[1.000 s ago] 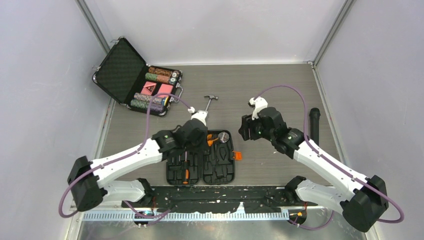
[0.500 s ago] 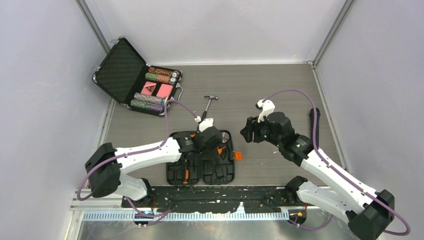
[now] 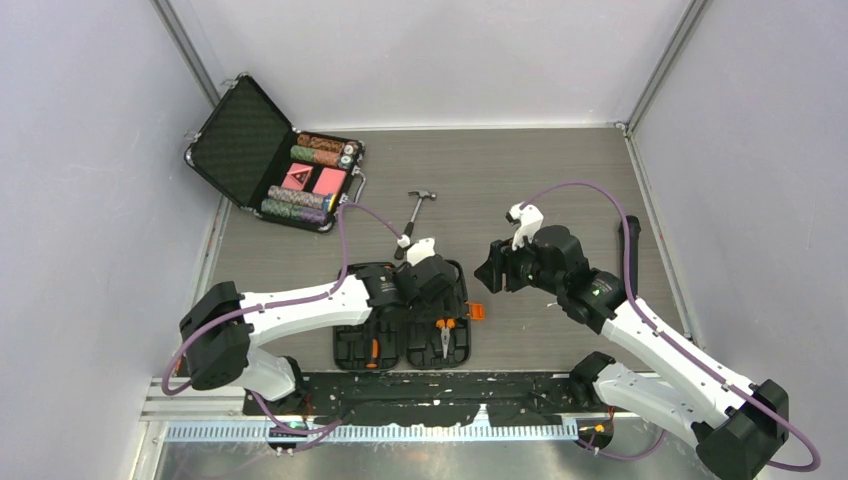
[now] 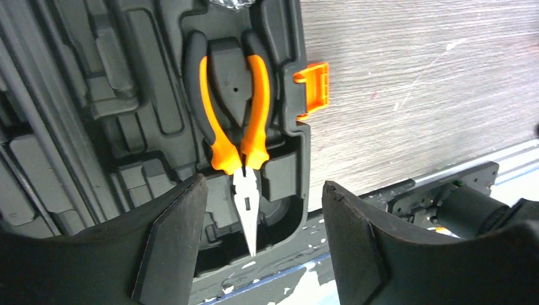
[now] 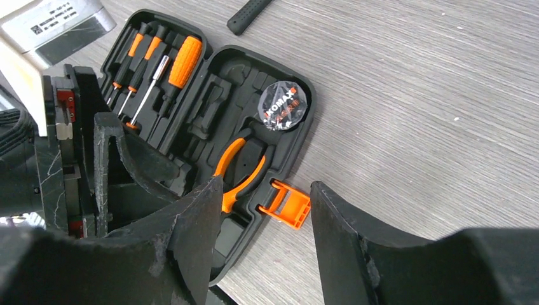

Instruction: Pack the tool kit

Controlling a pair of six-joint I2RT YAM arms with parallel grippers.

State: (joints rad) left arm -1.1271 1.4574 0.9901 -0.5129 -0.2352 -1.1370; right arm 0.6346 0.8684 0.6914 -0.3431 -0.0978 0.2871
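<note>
The tool kit (image 3: 352, 345) lies open and flat near the table's front edge. Its left half holds orange-and-black screwdrivers (image 5: 171, 63). Orange-handled pliers (image 4: 232, 121) lie in a moulded slot of the right half, nose toward the front edge, with a round tape measure (image 5: 284, 105) behind them. My left gripper (image 4: 264, 216) hangs open just above the pliers' nose, holding nothing. The orange latch (image 5: 287, 204) sticks out from the case's right side. My right gripper (image 5: 264, 203) hovers open to the right of the case, near that latch, and is empty.
A small hammer (image 3: 415, 210) lies behind the kit, its black grip (image 5: 251, 14) pointing toward it. An open briefcase of poker chips and red cards (image 3: 290, 165) sits at the back left. A black cylindrical handle (image 3: 629, 245) lies by the right wall.
My left gripper moved right over the kit's right half, lowered and opened, and the pliers now lie in their slot. My right arm shifted slightly toward the case.
</note>
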